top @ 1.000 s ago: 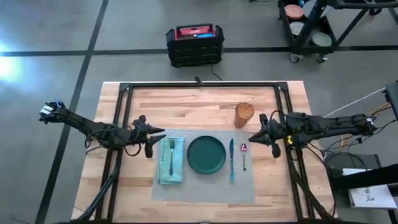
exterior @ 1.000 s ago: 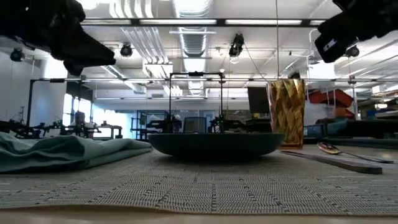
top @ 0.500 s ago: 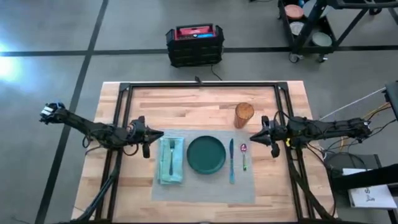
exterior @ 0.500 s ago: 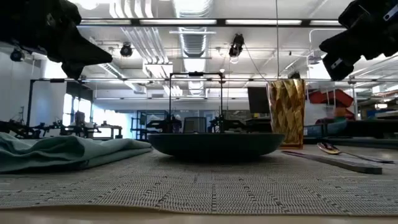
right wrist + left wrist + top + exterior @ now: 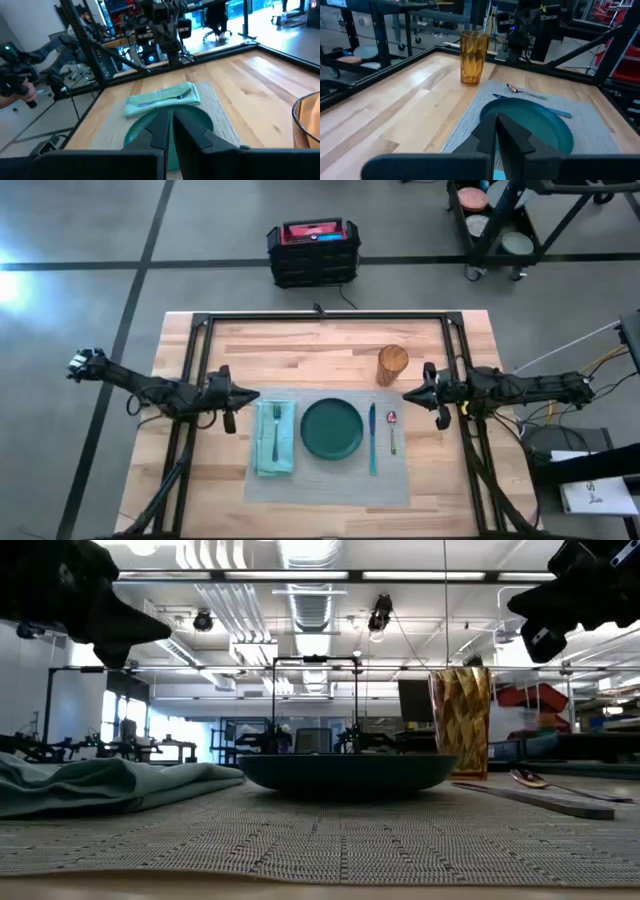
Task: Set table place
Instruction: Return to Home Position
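The grey woven place mat [image 5: 330, 480] lies on the wooden table [image 5: 300, 345]. On it rest a dark green plate [image 5: 331, 429], a teal napkin [image 5: 274, 442] with a fork [image 5: 275, 428], a knife [image 5: 371, 438] and a spoon [image 5: 391, 430]. An amber cup [image 5: 392, 365] stands upright on the wood just beyond the mat's far right corner. My left gripper [image 5: 252, 396] hovers shut beside the napkin's far left corner, pointing at the plate [image 5: 540, 120]. My right gripper [image 5: 408, 396] hovers shut to the right of the spoon, below the cup, pointing at the napkin [image 5: 162, 99].
A black rail frame [image 5: 325, 318] runs along the table's far side and down both sides under the arms. A black crate [image 5: 313, 250] sits on the floor beyond the far edge, and a cart [image 5: 500, 220] stands at the back right. Bare wood stretches behind the mat.
My left gripper has drawn back a little toward the table's left edge, closing from open to shut and staying above the table. The things on the mat have not moved.
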You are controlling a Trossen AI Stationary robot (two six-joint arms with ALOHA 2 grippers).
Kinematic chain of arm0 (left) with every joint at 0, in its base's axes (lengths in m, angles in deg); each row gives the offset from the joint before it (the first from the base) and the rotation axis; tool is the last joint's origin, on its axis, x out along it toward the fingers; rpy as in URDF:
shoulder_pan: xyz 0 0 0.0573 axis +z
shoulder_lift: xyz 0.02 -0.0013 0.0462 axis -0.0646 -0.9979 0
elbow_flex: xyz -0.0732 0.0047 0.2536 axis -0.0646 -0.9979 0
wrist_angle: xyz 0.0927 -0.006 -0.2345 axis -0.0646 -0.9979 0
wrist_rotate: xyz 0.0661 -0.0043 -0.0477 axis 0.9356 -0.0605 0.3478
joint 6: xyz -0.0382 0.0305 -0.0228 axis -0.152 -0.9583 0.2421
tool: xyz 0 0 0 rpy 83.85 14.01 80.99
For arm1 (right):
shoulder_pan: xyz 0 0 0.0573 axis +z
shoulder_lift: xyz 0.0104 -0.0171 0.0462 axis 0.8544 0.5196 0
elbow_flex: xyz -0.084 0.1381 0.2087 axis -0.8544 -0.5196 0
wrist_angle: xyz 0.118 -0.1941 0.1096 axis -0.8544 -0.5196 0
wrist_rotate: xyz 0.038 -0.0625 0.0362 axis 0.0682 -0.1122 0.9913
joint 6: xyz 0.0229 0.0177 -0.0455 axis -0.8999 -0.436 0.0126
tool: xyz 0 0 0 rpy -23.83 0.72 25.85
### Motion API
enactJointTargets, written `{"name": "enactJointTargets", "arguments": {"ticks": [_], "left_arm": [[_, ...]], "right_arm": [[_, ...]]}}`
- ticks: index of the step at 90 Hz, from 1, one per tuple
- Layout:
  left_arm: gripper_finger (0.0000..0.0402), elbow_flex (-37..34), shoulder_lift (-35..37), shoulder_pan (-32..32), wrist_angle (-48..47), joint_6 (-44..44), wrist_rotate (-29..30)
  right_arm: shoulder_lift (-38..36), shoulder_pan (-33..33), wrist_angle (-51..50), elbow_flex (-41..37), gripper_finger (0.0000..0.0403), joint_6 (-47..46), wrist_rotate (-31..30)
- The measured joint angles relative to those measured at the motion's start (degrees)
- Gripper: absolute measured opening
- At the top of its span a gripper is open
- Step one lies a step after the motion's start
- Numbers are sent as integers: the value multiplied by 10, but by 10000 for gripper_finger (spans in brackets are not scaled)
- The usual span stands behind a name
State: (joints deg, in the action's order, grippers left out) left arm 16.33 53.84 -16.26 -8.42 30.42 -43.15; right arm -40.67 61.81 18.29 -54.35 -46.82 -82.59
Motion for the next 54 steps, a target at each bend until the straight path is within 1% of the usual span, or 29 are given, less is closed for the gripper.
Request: {"name": "enactJointTargets", "arguments": {"ticks": [19, 44, 54], "left_arm": [[0, -45, 70, 0, 1, 27, -4], [0, -70, 138, 8, -5, -4, -4], [0, -70, 150, 17, -6, -12, -8]], "right_arm": [[0, 0, 4, 0, 9, 12, -5], [0, 0, 22, -5, 9, 25, -6], [0, 0, 39, -12, 9, 27, -6]]}}
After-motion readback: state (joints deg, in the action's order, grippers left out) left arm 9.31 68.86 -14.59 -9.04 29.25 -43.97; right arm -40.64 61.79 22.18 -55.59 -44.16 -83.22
